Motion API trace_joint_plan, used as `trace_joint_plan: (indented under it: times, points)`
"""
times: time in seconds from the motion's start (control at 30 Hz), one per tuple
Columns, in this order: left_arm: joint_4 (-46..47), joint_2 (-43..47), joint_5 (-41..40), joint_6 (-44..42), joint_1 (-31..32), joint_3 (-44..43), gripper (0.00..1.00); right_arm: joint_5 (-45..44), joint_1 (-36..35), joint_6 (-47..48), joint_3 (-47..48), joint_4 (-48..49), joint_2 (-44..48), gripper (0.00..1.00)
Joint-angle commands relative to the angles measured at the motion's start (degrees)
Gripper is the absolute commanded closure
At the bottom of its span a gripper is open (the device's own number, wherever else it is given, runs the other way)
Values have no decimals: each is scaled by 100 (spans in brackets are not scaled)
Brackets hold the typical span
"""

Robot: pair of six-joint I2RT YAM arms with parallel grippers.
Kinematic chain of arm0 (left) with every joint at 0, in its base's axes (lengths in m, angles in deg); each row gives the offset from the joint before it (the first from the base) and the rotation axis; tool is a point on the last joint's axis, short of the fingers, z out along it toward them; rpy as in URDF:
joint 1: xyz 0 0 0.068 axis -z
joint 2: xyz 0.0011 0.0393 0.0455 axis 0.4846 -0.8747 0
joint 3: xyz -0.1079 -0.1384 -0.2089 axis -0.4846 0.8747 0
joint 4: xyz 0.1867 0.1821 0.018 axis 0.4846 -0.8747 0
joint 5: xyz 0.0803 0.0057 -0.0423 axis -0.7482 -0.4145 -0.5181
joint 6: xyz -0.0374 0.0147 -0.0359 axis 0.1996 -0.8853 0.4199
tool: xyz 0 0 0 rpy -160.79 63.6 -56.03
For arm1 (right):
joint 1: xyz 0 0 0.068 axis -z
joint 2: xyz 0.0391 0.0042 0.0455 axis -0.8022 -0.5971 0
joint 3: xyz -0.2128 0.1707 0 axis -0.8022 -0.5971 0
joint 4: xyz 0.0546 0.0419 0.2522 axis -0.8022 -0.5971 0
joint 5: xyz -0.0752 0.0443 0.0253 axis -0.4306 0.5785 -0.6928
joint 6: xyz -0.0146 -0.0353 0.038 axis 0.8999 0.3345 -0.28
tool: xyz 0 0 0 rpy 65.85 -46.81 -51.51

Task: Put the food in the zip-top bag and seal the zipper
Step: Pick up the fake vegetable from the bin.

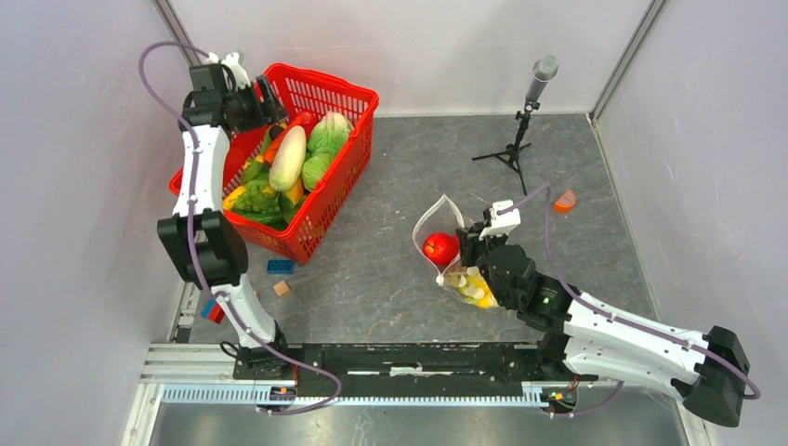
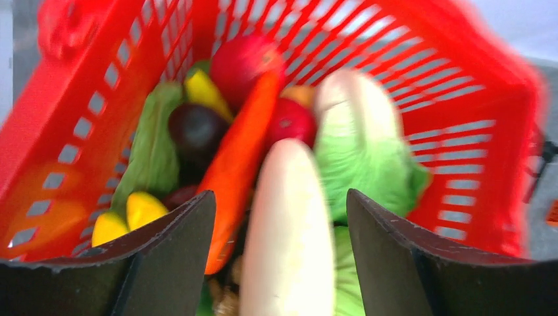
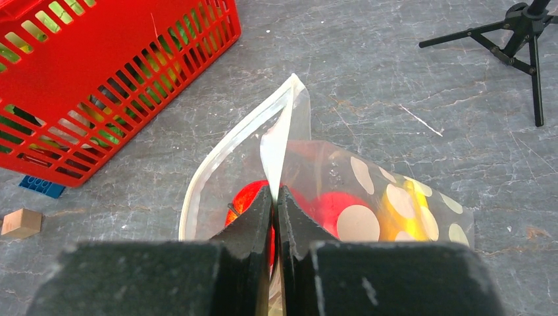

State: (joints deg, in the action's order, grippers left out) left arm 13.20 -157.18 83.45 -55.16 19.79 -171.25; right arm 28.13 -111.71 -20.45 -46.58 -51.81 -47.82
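Right gripper [image 3: 275, 196] is clenched on the rim of the zip-top bag [image 3: 368, 197], lifting its mouth agape for loading. The bag, 1 tomato [image 1: 440, 247] inside, sits at 4 o'clock from the red basket [image 1: 367, 98]. There the left gripper [image 2: 279, 201] straddles a white radish [image 2: 289, 250], jaws spread, likely to pick it.

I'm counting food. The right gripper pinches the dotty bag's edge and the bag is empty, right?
Not empty. The right gripper does pinch the edge of the dotty bag, but the right wrist view shows a red tomato and yellow piece inside.
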Motion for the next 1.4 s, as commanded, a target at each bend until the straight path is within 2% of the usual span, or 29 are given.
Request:
trace_joint_plan:
  times: [0.0, 0.3, 0.43, 0.6, 0.7, 0.87, 0.97, 1.13, 1.2, 1.27, 1.37]
  points:
    - [-276, -347, -527, -164, -83, 311, 22, -83, 19, 120, 255, 162, 40, 90]
    - [-221, -441, -1128, -354, -92, 552, 19, 7, 23, 70, 210, 244, 5, 90]
    - [-283, -482, -1126, -356, -119, 465, 19, 11, 14, 89, 201, 260, 12, 90]
    - [262, -110, -1188, -174, -134, 869, 18, 18, 19, 97, 202, 278, 13, 90]
    - [44, -197, -1222, -317, -144, 731, 20, 35, 19, 92, 193, 302, 17, 90]
    - [-593, -584, -1206, -588, -143, 500, 30, 68, 23, 98, 193, 348, 27, 90]
    - [-699, -724, -1134, -640, -144, 503, 39, 109, 19, 86, 206, 364, 34, 90]
    - [-758, -756, -736, -655, -144, 567, 46, 181, 21, 48, 168, 379, 37, 90]
    - [-732, -691, -732, -631, -136, 650, 44, 197, 19, 18, 164, 388, 46, 90]
    - [-749, -682, -803, -656, -134, 696, 36, 243, 19, 1, 136, 390, 62, 90]
    - [-838, -733, -911, -715, -144, 691, 29, 294, 18, -33, 113, 401, 92, 90]
